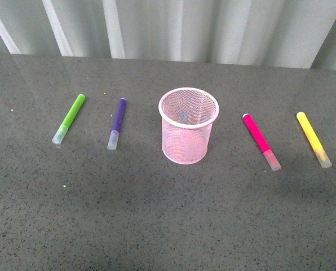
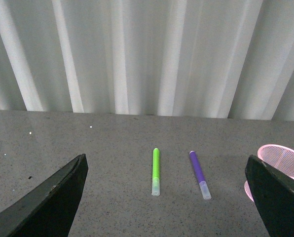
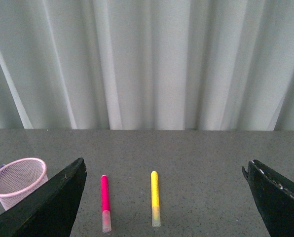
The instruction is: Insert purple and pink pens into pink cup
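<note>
Left jaws, right jaws spread wide, empty, hovering over table [image 2: 112,148], short of purple pen [image 2: 200,175], pink pen [image 3: 105,202].

Lime green pen [image 1: 70,118] far left, yellow pen [image 1: 313,139] far right, grey speckled tabletop [image 1: 168,226], pale pleated backdrop [image 1: 213,28]

A dark grey speckled tabletop [image 1: 168,226], stone-like, smooth and faintly glossy, is seen across the lower frame. The light pink cylindrical wire-mesh cup [image 1: 189,135] at centre is formed of fine open mesh with a solid smooth rim. The dark purple pen [image 1: 118,116] and magenta-pink pen [image 1: 256,134] are shown in smooth plastic with clear translucent caps.
</note>
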You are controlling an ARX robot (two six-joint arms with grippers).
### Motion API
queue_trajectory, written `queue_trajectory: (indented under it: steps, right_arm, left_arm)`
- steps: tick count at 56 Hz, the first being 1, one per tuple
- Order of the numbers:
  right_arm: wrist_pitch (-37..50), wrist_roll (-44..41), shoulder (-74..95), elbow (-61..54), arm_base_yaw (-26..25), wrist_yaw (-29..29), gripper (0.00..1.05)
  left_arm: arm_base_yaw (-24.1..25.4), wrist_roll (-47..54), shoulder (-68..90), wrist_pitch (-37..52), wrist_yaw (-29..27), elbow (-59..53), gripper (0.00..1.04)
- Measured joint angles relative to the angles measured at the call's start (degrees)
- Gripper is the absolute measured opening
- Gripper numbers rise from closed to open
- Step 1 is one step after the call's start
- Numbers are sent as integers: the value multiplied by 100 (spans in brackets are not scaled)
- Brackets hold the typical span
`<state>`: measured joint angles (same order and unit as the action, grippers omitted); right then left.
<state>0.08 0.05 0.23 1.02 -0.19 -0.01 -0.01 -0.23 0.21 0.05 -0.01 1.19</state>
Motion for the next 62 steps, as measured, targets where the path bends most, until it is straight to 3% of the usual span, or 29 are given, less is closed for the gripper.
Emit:
queue_trajectory:
  steps: [44, 48, 51, 62]
  right_arm:
    - [0, 0, 2, 0, 0, 0, 98]
    - [0, 0, 2, 0, 0, -2, 98]
    - [0, 0, 0, 0, 0, -9, 98]
    - [0, 0, 0, 0, 7, -2, 98]
  left_arm:
    - [46, -59, 79, -125, 138, 35, 98]
    - [280, -280, 772, -1342, 955, 581, 98]
    - [315, -435, 1434, -1768, 1123, 992, 98]
    - [-267, -400, 4116, -160, 667, 2986, 98]
